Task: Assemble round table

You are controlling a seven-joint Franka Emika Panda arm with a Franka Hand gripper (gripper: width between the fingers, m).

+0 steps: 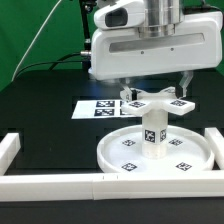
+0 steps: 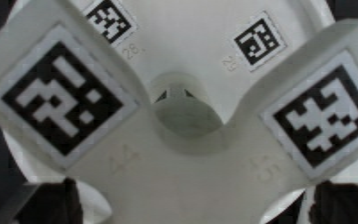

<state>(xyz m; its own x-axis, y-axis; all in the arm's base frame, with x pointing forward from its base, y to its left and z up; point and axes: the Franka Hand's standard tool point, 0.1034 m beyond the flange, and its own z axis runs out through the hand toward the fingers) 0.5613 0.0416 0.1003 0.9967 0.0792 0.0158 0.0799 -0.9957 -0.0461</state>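
Two white border rails [image 1: 60, 180] flank the assembled round table [image 1: 152, 140]; gripper [image 1: 153, 88] spread above.

This is looking like a robotics lab set up for recording trials. A green backdrop [image 1: 45, 30] is hanging behind a black tabletop [image 1: 40, 100], with a cable trailing across the cloth. White border rails [image 1: 50, 183] are fencing in the work area, and the marker board [image 1: 95, 107] is lying flat on the surface. A white robot arm [image 1: 150, 40] is hovering over plastic parts carrying square black-and-white tags [image 2: 60, 90] for camera tracking.
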